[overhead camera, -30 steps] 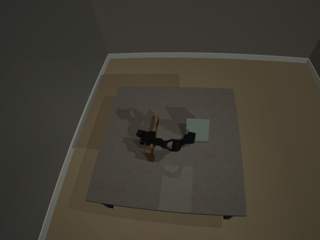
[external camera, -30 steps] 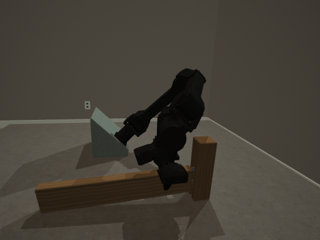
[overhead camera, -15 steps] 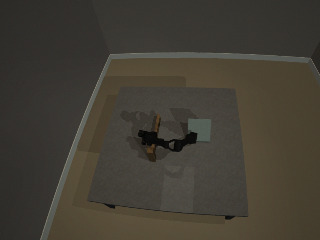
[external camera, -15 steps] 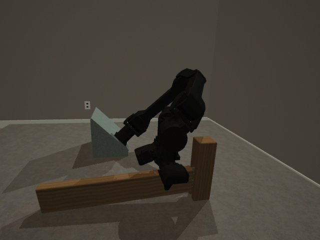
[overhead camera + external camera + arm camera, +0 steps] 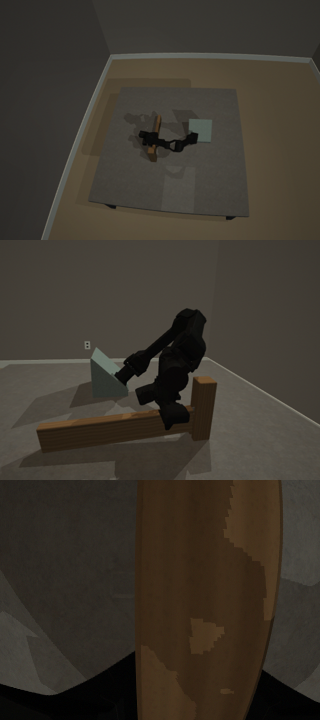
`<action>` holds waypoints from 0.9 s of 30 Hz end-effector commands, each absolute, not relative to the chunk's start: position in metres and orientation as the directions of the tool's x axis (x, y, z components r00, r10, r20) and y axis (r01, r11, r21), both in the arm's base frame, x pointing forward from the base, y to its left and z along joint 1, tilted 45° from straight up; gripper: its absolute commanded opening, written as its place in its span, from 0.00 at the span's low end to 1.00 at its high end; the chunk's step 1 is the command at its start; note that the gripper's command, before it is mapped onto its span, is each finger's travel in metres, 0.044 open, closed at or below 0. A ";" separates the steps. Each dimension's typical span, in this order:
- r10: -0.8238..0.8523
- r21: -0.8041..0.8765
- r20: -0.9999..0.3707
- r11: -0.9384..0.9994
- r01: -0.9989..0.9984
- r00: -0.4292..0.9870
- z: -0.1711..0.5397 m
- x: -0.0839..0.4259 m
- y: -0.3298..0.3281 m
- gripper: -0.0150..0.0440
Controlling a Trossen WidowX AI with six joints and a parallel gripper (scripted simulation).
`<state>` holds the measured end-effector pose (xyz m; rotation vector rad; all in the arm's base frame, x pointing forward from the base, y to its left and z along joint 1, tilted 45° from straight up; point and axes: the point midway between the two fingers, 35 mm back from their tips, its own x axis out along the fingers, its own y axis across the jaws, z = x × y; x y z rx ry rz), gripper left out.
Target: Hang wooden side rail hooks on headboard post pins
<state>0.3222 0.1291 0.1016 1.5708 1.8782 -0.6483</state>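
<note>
The wooden side rail (image 5: 158,124) (image 5: 103,431) (image 5: 197,555) slopes gently in the exterior view. Its far left end is low at the table, and its right end is raised, close against the slotted side of the upright headboard post (image 5: 152,155) (image 5: 204,410). A tiny pale sliver of metal shows between rail end and post. The hooks are otherwise hidden, as are the slot's pins, so I cannot tell whether the hooks sit on them. My gripper (image 5: 152,142) (image 5: 169,420) (image 5: 187,652) is shut on the rail near its hook end, a short way from the post.
A pale green wedge block (image 5: 202,129) (image 5: 108,384) stands on the grey table (image 5: 219,180) behind the rail in the exterior view, at the arm's base. The arm (image 5: 178,145) (image 5: 191,340) arches from there to the rail. The post stands just beyond the gripper.
</note>
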 end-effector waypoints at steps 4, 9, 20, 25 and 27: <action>0.692 0.018 -0.713 0.174 0.985 -0.109 0.105 0.323 0.129 0.25; 0.692 0.018 -0.713 0.174 0.985 -0.109 0.105 0.323 0.129 0.25; 0.692 0.018 -0.713 0.174 0.985 -0.109 0.104 0.323 0.130 0.25; 0.692 0.018 -0.713 0.174 0.985 -0.109 0.103 0.323 0.131 0.25; 0.692 0.018 -0.713 0.174 0.985 -0.109 0.103 0.323 0.131 0.25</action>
